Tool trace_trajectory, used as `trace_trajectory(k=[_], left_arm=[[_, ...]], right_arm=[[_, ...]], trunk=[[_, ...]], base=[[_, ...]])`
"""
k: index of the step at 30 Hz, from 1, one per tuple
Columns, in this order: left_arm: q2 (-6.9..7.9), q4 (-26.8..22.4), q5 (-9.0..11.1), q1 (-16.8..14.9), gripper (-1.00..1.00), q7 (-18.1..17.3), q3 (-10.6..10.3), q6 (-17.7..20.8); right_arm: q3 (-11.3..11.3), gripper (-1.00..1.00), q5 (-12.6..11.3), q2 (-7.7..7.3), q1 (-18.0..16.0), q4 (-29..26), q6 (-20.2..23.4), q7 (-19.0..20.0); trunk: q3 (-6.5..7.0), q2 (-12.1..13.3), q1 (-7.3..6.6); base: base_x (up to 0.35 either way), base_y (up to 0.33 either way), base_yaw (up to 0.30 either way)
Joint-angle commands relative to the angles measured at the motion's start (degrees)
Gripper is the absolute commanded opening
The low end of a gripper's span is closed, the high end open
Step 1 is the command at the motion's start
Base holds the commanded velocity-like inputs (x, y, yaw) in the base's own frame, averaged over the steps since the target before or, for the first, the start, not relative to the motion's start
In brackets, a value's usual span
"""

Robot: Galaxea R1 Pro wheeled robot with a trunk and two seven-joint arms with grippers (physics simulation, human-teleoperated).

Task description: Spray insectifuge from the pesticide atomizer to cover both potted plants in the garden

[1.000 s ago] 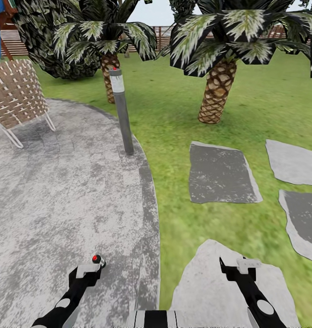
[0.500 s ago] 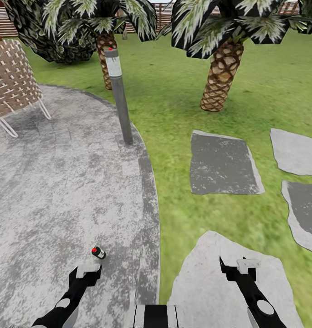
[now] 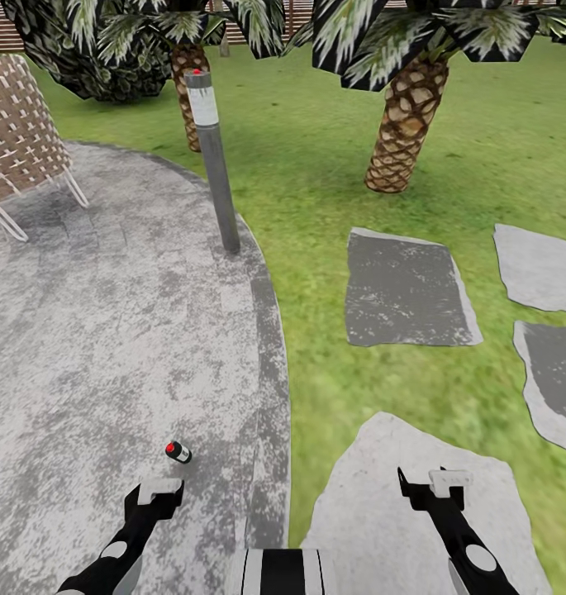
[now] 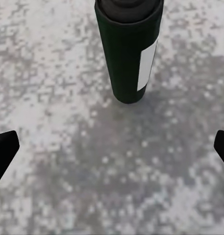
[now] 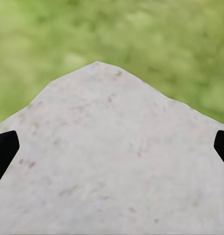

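The pesticide atomizer (image 3: 178, 451), a small dark bottle with a red tip, stands on the grey stone patio (image 3: 109, 330) just ahead of my left gripper (image 3: 154, 493). In the left wrist view its dark body with a pale label (image 4: 129, 54) rises between and beyond the two black fingertips (image 4: 4, 152), which stand wide apart. The left gripper is open and holds nothing. My right gripper (image 3: 435, 483) hangs open over a pale stepping stone (image 3: 398, 512); its wrist view shows that stone (image 5: 112, 161) and grass. The potted plants are out of view.
A tall grey bollard lamp (image 3: 212, 157) stands at the patio's curved edge. A woven chair (image 3: 18, 132) sits at the far left. Two palm trunks (image 3: 402, 132) rise from the lawn, and darker stepping stones (image 3: 406, 289) lie on the grass to the right.
The whole head view has shifted, so the camera moved. The atomizer now shows farther ahead of my left gripper than before. Both grippers keep their place in the picture.
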Motion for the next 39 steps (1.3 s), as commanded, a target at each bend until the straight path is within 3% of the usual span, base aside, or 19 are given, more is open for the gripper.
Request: trace_trajectory(k=[1, 39], left_arm=[[-0.02, 0.05, -0.26, -0.03, 1.00, -0.10, 0.34, -0.20], [-0.09, 0.05, -0.26, -0.03, 1.00, -0.11, 0.28, -0.20]], right_arm=[[-0.03, 1.00, 0.06, 0.00, -0.02, 0.03, -0.17, 0.01], [-0.06, 1.00, 0.08, -0.01, -0.02, -0.04, -0.16, 0.00]], trunk=[[-0.03, -0.01, -0.01], [-0.03, -0.01, -0.01]], base=[[0.023, 0.000, 0.000], [0.086, -0.004, 0.000]])
